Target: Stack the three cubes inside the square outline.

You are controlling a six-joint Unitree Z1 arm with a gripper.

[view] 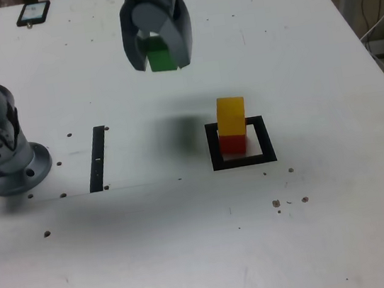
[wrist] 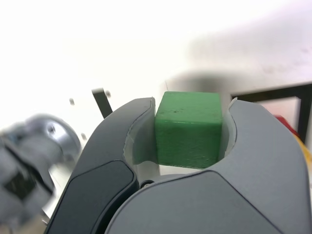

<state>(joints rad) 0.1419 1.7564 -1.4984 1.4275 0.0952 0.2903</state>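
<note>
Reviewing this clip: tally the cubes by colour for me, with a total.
Red: 1, inside the square outline, the red cube
Yellow: 1, the yellow cube on the red one
Green: 1, the green cube held in the gripper
Total: 3

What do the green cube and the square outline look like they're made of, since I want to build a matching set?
The green cube looks like painted wood, satin, with small nicks on its faces, though plastic is possible. The square outline could be flat black tape, dull and without visible thickness.
</note>
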